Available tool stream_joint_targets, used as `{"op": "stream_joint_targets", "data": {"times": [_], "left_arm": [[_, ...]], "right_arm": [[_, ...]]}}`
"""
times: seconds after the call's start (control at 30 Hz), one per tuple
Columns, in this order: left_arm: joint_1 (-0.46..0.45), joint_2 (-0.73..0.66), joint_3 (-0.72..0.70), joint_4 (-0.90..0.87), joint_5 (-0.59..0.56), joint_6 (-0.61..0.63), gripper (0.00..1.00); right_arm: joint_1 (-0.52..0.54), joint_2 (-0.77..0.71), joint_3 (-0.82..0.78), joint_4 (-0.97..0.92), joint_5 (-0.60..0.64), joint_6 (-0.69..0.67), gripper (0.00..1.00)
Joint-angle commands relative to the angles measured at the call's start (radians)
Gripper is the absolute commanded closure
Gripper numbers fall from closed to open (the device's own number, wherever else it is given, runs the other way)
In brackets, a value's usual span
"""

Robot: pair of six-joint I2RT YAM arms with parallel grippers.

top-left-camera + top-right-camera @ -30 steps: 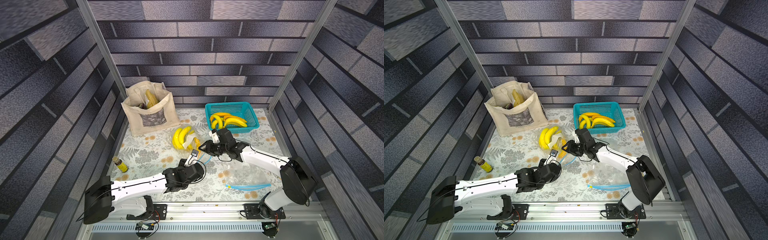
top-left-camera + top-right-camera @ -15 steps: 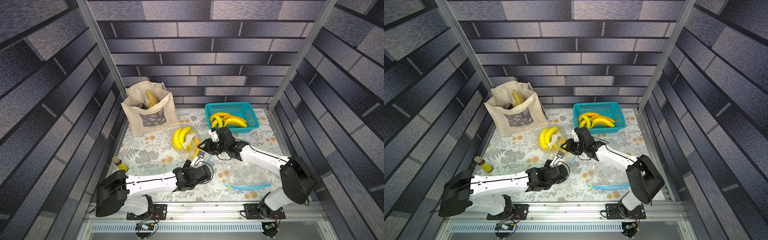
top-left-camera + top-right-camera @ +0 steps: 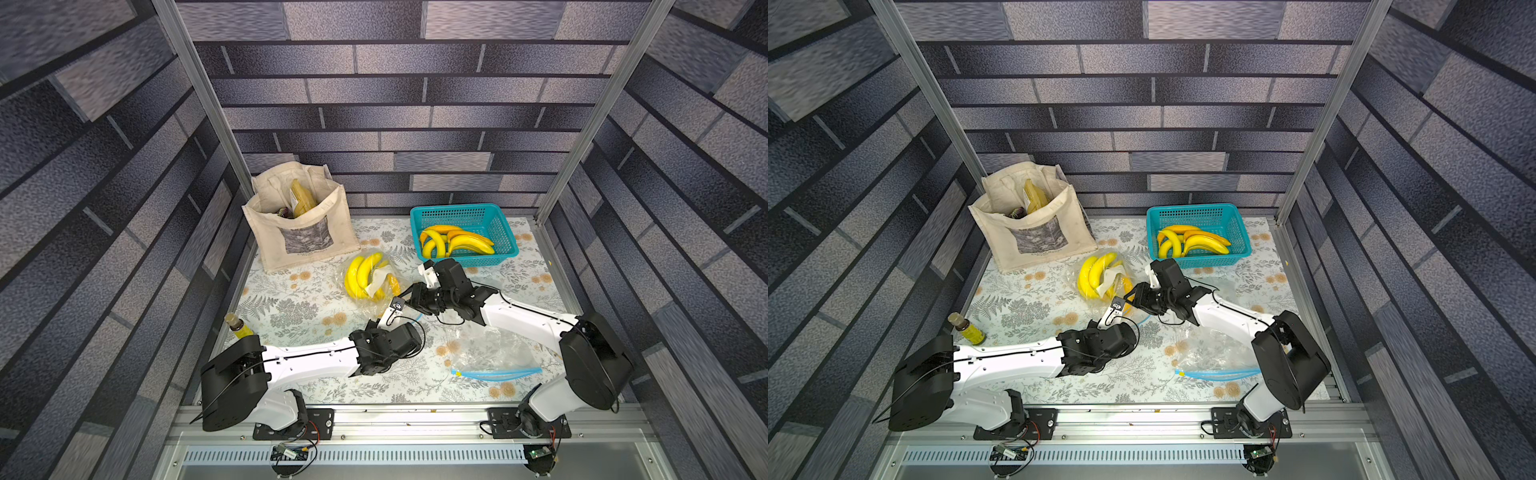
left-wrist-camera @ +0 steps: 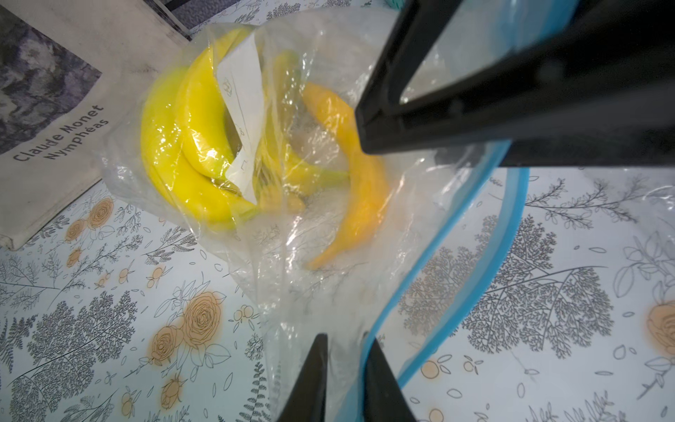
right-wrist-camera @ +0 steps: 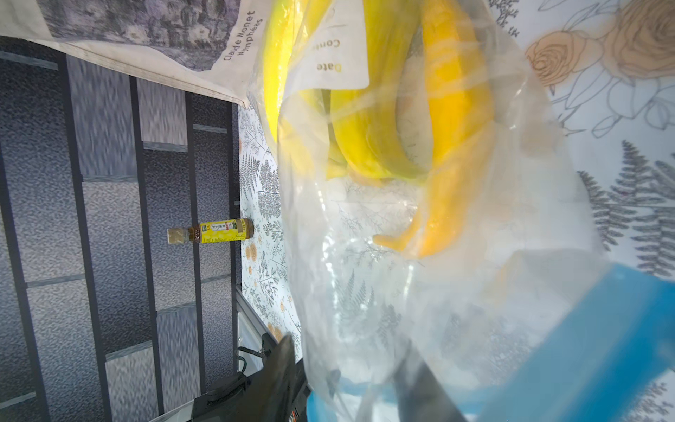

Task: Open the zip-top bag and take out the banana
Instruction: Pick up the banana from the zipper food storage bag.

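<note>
— What did the arms look like?
— The left arm (image 3: pixel 311 359) and right arm (image 3: pixel 528 318) had white shells, bulky black joints (image 3: pixel 386 345) and thin black cables (image 3: pixel 451 323).
— And the bases?
— Black plates (image 3: pixel 320 432) with silver screws (image 3: pixel 328 422). The left gripper (image 4: pixel 345 341) had black, tapering fingers (image 4: pixel 310 383).

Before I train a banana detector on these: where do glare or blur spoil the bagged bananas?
Left wrist view: bright glare streaks on the zip-top bag film over the bananas, orange banana hazy. Right wrist view: blue zip strip near the lens badly blurred, bananas milky through folds. In both top views: sharp, evenly lit, but small.
</note>
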Motion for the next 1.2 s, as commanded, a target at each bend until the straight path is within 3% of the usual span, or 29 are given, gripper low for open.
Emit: {"op": "stream_joint_targets", "data": {"times": [0.0,0.27,0.53,0.67,0.9,1.07,1.17], "left_arm": [[0.008,-0.001,0.033,0.015,-0.003,-0.030,0.83],[0.055,-0.009,0.028,0.043,0.054,-0.079,0.85],[0.095,0.030,0.054,0.042,0.103,-0.063,0.87],[0.111,0.011,0.042,0.053,0.119,-0.069,0.88],[0.143,-0.048,0.028,0.067,0.138,-0.077,0.87],[0.158,-0.083,0.007,0.089,0.156,-0.071,0.88],[0.136,-0.098,0.002,0.103,0.156,-0.059,0.87]], "right_arm": [[0.010,-0.031,-0.043,0.005,0.010,-0.014,0.54],[0.020,-0.064,-0.100,0.066,0.038,-0.017,0.54],[0.026,-0.182,-0.151,0.075,0.084,-0.089,0.39],[0.025,-0.183,-0.152,0.042,0.057,-0.117,0.44],[0.027,-0.159,-0.175,0.077,0.008,-0.168,0.62],[0.027,-0.129,-0.161,0.050,0.014,-0.185,0.60],[0.027,-0.072,-0.127,0.065,0.027,-0.162,0.51]]}}
